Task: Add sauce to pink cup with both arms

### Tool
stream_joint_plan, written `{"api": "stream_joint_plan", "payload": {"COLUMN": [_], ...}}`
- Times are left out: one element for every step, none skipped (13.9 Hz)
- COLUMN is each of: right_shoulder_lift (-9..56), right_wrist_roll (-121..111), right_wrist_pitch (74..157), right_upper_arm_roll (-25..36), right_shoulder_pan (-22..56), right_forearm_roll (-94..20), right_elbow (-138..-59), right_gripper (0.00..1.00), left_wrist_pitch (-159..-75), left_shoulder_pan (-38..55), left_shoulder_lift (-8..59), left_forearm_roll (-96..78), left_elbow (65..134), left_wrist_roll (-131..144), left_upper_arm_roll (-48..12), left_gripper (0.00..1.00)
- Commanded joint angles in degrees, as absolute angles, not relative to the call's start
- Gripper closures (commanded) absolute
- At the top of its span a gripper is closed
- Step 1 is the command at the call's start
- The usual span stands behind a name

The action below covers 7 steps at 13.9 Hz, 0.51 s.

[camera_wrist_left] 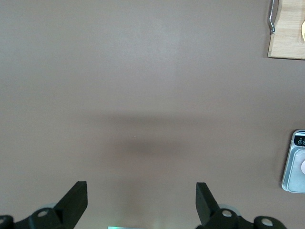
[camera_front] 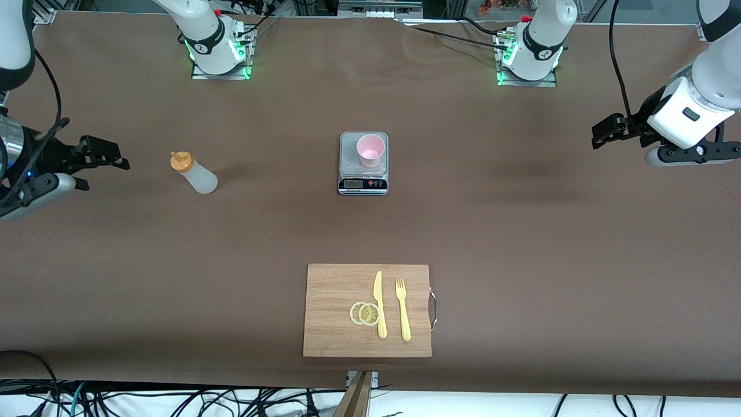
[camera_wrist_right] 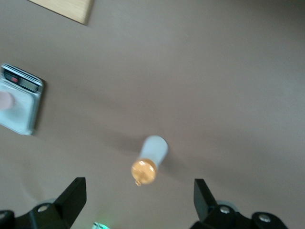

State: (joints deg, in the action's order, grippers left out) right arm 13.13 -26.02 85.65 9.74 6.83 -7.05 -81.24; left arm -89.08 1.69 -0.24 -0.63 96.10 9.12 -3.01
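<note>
pink cup on scale; sauce stands toward right arm's end.

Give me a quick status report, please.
Both grippers, left and right, open, empty. Sauce bottle upright; pink cup on scale. Nothing between them.

The sauce is a small whitish, see-through squeeze bottle with an orange nozzle cap, standing upright on the brown tabletop toward the right arm's end, well apart from the cup. The pink cup is a small pale pink tumbler with a round rim and no handle, standing upright with its mouth up on a small grey kitchen scale near the middle of the tabletop. Cup and bottle lie about equally far from the front camera, and neither is touched by anything.
</note>
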Motion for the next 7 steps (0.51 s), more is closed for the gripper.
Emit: {"api": "stream_joint_plan", "payload": {"right_shoulder_lift": [10.4, 9.7, 9.1, 8.9, 7.7, 7.0, 6.1], "right_wrist_roll": [-25.5, -25.4, -25.1, -25.0, -25.0, -24.9, -24.7], "right_wrist_pitch": [87.1, 87.2, 87.8, 88.0, 88.3, 89.3, 89.3], "right_upper_arm_roll": [9.0, 9.0, 9.0, 9.0, 9.0, 9.0, 9.0], "right_shoulder_pan": [6.2, 5.5, 4.4, 3.3, 2.7, 2.7, 2.6], "right_forearm_roll": [-1.5, -1.1, -1.0, -1.0, -1.0, -0.9, -0.9], "right_elbow": [-84.9, -85.3, -85.8, -85.9, -86.0, -86.2, -87.2], "right_gripper": [0.0, 0.0, 0.0, 0.0, 0.0, 0.0, 0.0], "left_wrist_pitch": [-88.9, -88.9, -88.9, -88.9, -88.9, -88.9, -88.9], "left_shoulder_pan": [1.5, 1.4, 1.5, 1.4, 1.4, 1.4, 1.4], "left_shoulder_lift": [-0.3, -0.3, -0.3, -0.3, -0.3, -0.3, -0.3], "left_forearm_roll": [-1.2, -1.2, -1.2, -1.2, -1.2, -1.2, -1.2], "left_elbow": [95.9, 95.9, 95.9, 95.9, 95.9, 95.9, 95.9], "left_wrist_roll": [8.7, 8.7, 8.7, 8.7, 8.7, 8.7, 8.7], "left_upper_arm_roll": [-3.1, -3.1, -3.1, -3.1, -3.1, -3.1, -3.1], "left_gripper": [0.0, 0.0, 0.0, 0.0, 0.0, 0.0, 0.0]}}
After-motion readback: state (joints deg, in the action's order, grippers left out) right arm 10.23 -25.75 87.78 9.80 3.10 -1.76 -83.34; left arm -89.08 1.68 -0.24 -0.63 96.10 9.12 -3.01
